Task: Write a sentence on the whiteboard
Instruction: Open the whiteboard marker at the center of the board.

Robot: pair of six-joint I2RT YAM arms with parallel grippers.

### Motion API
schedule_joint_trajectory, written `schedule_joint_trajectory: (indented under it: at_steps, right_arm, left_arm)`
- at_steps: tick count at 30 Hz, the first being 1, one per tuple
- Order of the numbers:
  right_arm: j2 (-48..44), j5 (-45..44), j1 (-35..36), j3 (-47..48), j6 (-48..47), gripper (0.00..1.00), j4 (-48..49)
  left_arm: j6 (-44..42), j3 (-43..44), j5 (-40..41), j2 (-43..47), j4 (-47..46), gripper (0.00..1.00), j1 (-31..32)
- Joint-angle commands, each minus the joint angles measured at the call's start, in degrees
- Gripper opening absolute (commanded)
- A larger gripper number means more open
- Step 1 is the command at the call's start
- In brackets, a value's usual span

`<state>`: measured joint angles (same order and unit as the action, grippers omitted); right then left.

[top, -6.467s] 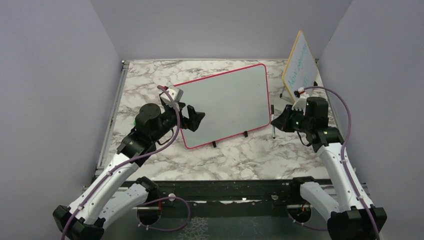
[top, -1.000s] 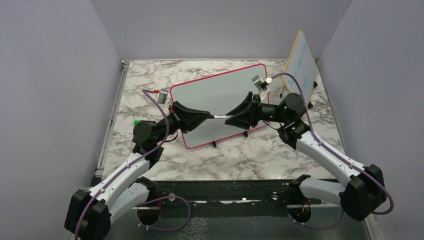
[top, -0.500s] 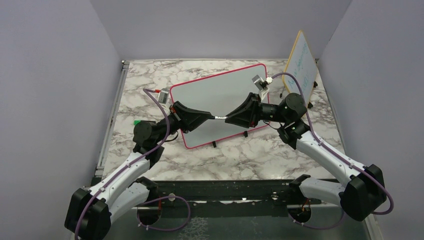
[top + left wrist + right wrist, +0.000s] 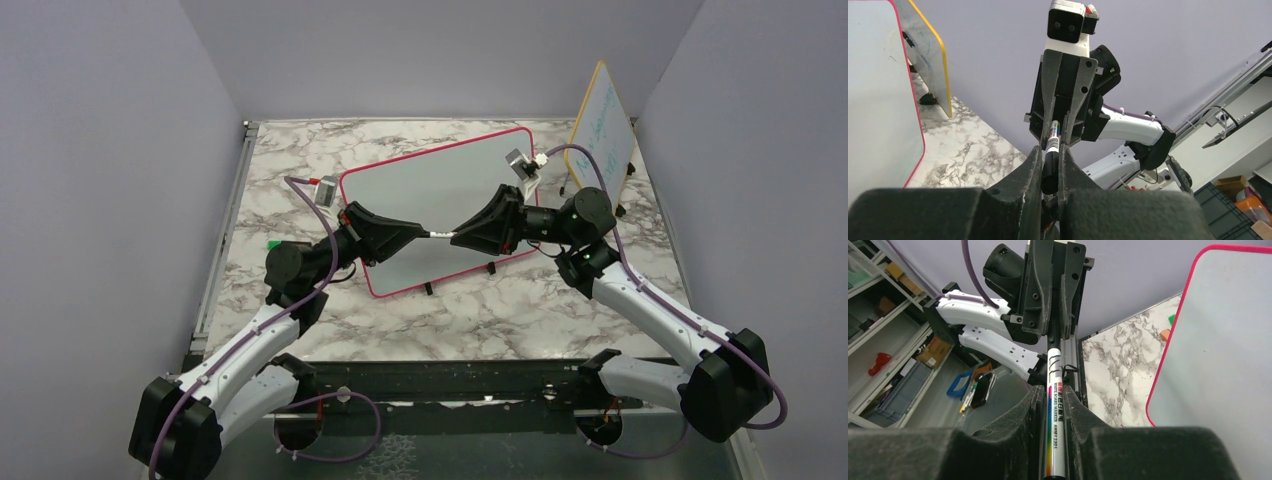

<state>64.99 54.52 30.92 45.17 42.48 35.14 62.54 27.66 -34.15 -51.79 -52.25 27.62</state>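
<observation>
Both hands (image 4: 441,235) gripping marker (image 4: 440,235), whiteboard (image 4: 430,190) just behind

whiteboard (image 4: 440,205) | large, white, rounded corners, thin pink-red frame, small black feet | propped tilted on marble table, mid-back | surface blank, no writing visible

I count two boards: one pink-framed whiteboard (image 4: 445,205) and one yellow-framed board (image 4: 601,122). One marker (image 4: 438,236) sits between my two pincers.

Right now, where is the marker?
In the top view the marker spans the gap between the left gripper and right gripper, over the whiteboard.
</observation>
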Motion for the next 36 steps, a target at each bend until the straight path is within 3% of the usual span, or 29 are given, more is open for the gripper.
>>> schedule_joint_trajectory:
  at_steps: [1,10,19,27,36]
  right_arm:
    - [-0.39,1.13,0.3,0.65,1.63,0.24,4.55]
    - [-0.33,0.4,0.31,0.52,1.77,0.21,4.19]
    - [-1.15,-4.07,0.29,0.96,-4.28,0.01,-4.43]
    - [-1.36,-4.46,0.28,-0.7,-5.63,0.01,-4.02]
    - [-1.9,-0.71,0.15,-4.5,-6.18,0.01,-1.89]
  left_arm:
    - [0.21,-0.17,-0.26,0.8,-1.28,0.0,0.24]
    - [0.21,-0.54,-0.77,0.94,-1.28,0.0,0.25]
    - [0.17,-2.04,-0.74,2.17,-1.27,0.0,0.25]
    - [0.11,-5.17,3.39,4.8,-0.37,0.0,0.24]
    - [-0.58,-7.26,14.35,8.81,1.45,0.0,0.15]
